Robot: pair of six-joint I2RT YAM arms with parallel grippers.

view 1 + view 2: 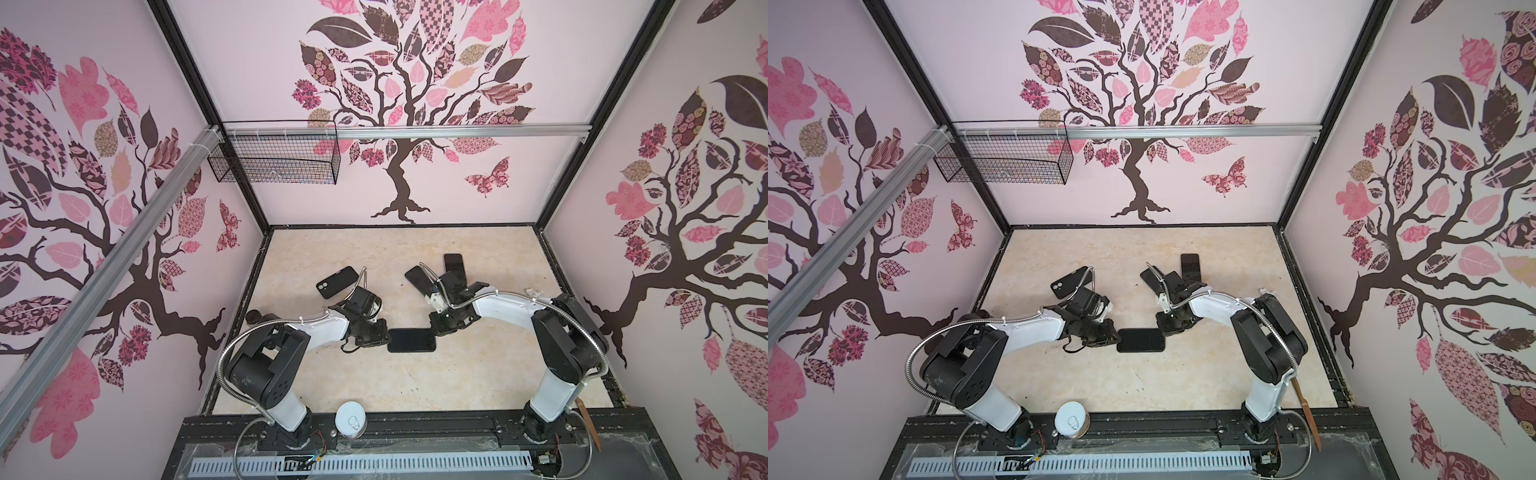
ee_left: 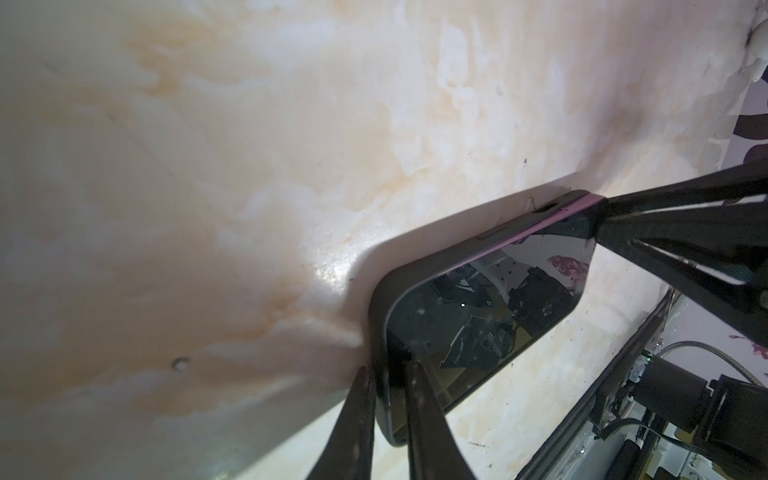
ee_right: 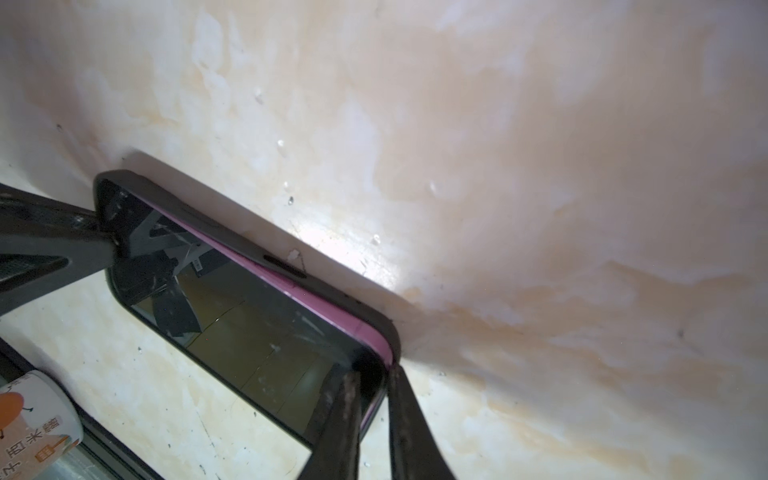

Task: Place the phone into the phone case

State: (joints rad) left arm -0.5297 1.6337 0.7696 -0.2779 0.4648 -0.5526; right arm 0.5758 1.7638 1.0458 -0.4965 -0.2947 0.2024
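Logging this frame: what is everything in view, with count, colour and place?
phone: 1, black screen, pink edge, table centre, inside the case
phone case: 1, black, around the phone, pink edge showing along one long side
loose case: 1, black, back left
far slab: 1, black, back right, phone or case unclear
near slab: 1, black, beside it, partly hidden
round item: 1, dark, table's left edge
can: 1, white, front rail
wire basket: 1, black, back wall
stick: 1, brown, front right rail
table: 1, beige marble
left gripper: 1, black, clamped on the phone case's left end
right gripper: 1, black, clamped on its right end
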